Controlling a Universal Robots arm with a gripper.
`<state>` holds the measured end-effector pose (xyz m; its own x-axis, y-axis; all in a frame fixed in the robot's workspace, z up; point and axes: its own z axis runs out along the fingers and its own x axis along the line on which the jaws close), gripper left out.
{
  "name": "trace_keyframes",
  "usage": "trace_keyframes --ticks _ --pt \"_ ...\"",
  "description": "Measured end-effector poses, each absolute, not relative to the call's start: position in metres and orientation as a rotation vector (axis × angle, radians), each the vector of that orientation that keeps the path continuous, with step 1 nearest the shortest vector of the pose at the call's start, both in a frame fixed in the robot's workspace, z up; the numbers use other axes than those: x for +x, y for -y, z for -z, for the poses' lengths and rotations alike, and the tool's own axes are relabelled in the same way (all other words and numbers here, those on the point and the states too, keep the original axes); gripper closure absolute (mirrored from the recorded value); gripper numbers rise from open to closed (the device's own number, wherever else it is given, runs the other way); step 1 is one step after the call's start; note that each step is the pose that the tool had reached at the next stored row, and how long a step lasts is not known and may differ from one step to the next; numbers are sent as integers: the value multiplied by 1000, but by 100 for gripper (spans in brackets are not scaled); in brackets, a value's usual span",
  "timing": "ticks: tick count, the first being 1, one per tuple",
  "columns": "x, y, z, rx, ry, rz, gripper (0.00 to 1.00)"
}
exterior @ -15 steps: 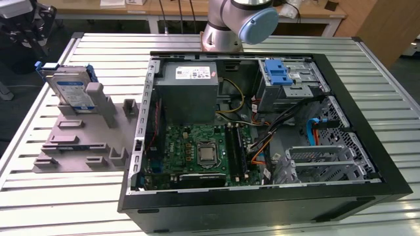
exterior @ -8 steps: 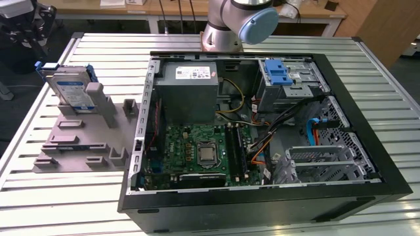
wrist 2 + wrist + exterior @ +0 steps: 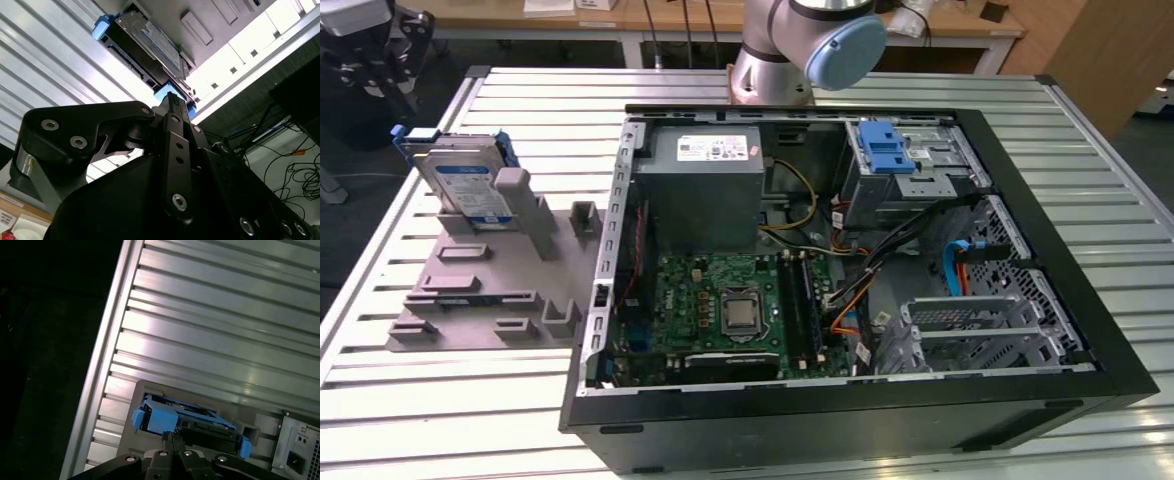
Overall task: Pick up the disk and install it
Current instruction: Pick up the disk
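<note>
Pick step in hand; grasp not yet made. Disk (image 3: 460,188) upright in grey fixture (image 3: 480,300), on exterior view's left of open computer case (image 3: 854,405). Gripper (image 3: 170,438) poised near disk's blue-bracketed edge, apart from it, jaws together, empty. Likely needs jaws parted, squared to edge.

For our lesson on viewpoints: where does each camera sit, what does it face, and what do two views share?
Exterior view: high up, looking down into the computer case; arm behind it.
First wrist view: on the arm, facing the table; claw in the foreground.
Second wrist view: on the arm, looking along the claw.
Both wrist views show the disk.
</note>
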<state>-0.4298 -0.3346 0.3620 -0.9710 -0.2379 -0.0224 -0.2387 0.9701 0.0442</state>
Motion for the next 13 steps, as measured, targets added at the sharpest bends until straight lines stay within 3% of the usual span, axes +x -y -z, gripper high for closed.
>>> trace_keyframes --ticks 13 --pt "-430 335 -362 -709 -3048 -75 89"
